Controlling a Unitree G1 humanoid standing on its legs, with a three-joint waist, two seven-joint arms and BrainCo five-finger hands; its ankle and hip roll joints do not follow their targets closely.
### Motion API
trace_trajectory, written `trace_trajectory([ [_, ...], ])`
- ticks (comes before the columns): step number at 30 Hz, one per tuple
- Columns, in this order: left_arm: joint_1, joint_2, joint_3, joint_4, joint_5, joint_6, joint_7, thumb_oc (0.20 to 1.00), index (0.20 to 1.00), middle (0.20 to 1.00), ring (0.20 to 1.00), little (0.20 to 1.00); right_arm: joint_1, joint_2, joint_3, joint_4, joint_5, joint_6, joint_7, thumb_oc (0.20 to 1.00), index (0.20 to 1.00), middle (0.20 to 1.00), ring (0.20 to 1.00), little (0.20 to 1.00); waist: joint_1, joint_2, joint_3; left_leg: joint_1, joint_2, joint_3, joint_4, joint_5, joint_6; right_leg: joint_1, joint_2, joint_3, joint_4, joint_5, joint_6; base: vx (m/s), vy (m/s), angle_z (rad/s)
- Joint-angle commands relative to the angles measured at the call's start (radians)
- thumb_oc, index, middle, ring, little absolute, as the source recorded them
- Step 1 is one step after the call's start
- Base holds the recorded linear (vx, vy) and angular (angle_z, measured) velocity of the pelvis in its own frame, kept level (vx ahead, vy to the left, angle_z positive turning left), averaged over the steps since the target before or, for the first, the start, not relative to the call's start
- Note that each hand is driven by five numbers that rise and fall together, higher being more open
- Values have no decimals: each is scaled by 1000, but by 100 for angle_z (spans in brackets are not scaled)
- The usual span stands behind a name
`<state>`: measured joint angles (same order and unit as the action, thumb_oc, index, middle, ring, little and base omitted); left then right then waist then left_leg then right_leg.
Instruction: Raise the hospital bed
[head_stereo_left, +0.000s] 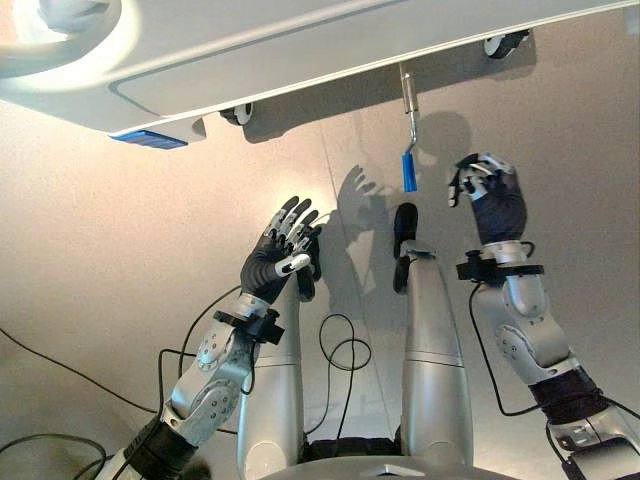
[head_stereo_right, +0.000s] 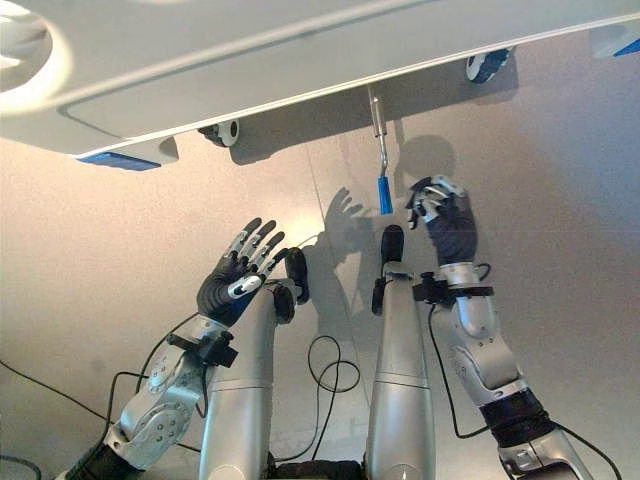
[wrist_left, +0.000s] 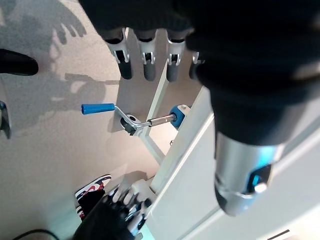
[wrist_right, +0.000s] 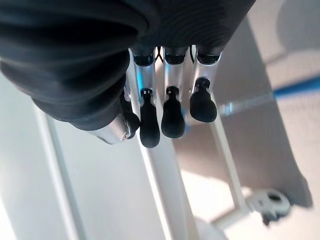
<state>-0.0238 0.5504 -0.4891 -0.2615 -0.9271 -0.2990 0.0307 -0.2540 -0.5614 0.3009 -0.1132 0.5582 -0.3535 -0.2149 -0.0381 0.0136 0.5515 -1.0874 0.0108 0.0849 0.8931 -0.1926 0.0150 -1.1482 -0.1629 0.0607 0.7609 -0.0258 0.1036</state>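
Your left hand (head_stereo_left: 280, 250) is nearest, fingers spread wide and empty; your right hand (head_stereo_left: 488, 190), loosely curled, holds nothing. The blue-gripped metal crank handle (head_stereo_left: 409, 170) hangs farther off under the white hospital bed (head_stereo_left: 330, 45) (untouched): a sideways reach could knock it swinging.

Brightly lit from above, with glare on the bed frame (head_stereo_left: 300, 50) well beyond the left hand (head_stereo_left: 275, 255). Crisp finger shadows on floor (head_stereo_left: 90, 230) ahead of the left hand. Blurred close up in the wrist views.
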Motion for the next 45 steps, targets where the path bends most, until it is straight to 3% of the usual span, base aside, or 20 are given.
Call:
trace_trajectory([
  [1, 44, 10, 15, -110, 16, -24, -8, 1000, 1000, 1000, 1000, 1000, -39, -36, 38, -70, -25, -1, 34, 200, 200, 200, 200, 200, 35, -9, -31, -31, -2, -43, -226, 286, -119, -4, -2, -53, 64, 72, 25, 1, 4, 4],
  [4, 33, 5, 9, -101, 26, -22, -1, 1000, 1000, 1000, 1000, 1000, -84, -34, 90, -50, -50, 21, 34, 200, 200, 200, 200, 200, 45, -7, -31, -16, -2, -45, -242, 288, -118, 15, -5, -57, 51, 73, 26, -14, 6, 5],
  [5, 29, 1, 11, -95, 26, -23, 1, 1000, 1000, 1000, 1000, 1000, -98, -29, 100, -35, -57, 24, 30, 545, 545, 545, 545, 545, 48, -6, -31, -7, 0, -45, -250, 288, -116, 27, -7, -59, 39, 74, 26, 0, 0, 0],
  [6, 23, -1, 20, -87, 26, -25, -3, 1000, 1000, 1000, 1000, 1000, -109, -25, 125, -19, -57, 34, 50, 1000, 1000, 1000, 1000, 1000, 55, -4, -31, 31, 6, -42, -292, 291, -111, 56, -8, -64, 14, 72, 26, 0, 0, 0],
  [13, 2, -33, 71, -2, 80, -43, 2, 1000, 1000, 1000, 1000, 1000, -109, -9, 138, 71, -100, 56, 65, 1000, 1000, 1000, 1000, 1000, 68, 4, -31, 204, 2, -33, -438, 292, -91, 217, -8, -87, -110, 60, 19, -56, 15, 1],
  [14, -6, -36, 85, 23, 112, -48, 13, 1000, 1000, 1000, 1000, 1000, -110, -3, 135, 89, -108, 56, 68, 1000, 1000, 1000, 1000, 1000, 74, 7, -31, 212, 3, -33, -466, 328, -82, 224, -3, -98, -139, 94, 12, -101, -18, -3],
  [23, -17, -128, 195, 533, 467, -102, 115, 1000, 1000, 1000, 1000, 1000, -28, 89, 38, 421, -277, 37, 4, 1000, 1000, 1000, 1000, 1000, 91, 18, -32, 494, -10, -49, -583, 321, -73, 533, -21, -144, -285, 93, 12, -9, -42, 3],
  [24, -19, -141, 204, 653, 538, -102, 118, 1000, 1000, 1000, 1000, 1000, -1, 105, 10, 506, -295, 41, 12, 1000, 1000, 1000, 1000, 1000, 94, 19, -59, 545, -10, -51, -608, 318, -73, 591, -24, -155, -323, 95, 14, 50, -49, 9],
  [30, 10, -185, 248, 986, 736, -82, 141, 1000, 1000, 1000, 1000, 1000, 104, 149, -87, 736, -352, 56, 11, 1000, 1000, 1000, 1000, 1000, 88, 19, -151, 704, -6, -59, -705, 323, -82, 764, -25, -184, -434, 109, 21, 62, -38, 3],
  [40, 42, -281, 378, 1396, 826, 4, 98, 1000, 1000, 1000, 1000, 1000, 185, 218, -170, 1127, -374, 132, 53, 1000, 1000, 1000, 1000, 1000, 88, -7, -362, 929, -13, -68, -881, 331, -97, 1021, -4, -214, -667, 140, 34, 75, -54, 1],
  [45, 58, -303, 390, 1453, 838, 28, 81, 1000, 1000, 1000, 1000, 1000, 199, 237, -179, 1298, -403, 173, 81, 1000, 1000, 1000, 1000, 1000, 91, -12, -447, 1032, -9, -72, -939, 322, -103, 1122, -2, -236, -752, 149, 40, 73, -30, 4],
])
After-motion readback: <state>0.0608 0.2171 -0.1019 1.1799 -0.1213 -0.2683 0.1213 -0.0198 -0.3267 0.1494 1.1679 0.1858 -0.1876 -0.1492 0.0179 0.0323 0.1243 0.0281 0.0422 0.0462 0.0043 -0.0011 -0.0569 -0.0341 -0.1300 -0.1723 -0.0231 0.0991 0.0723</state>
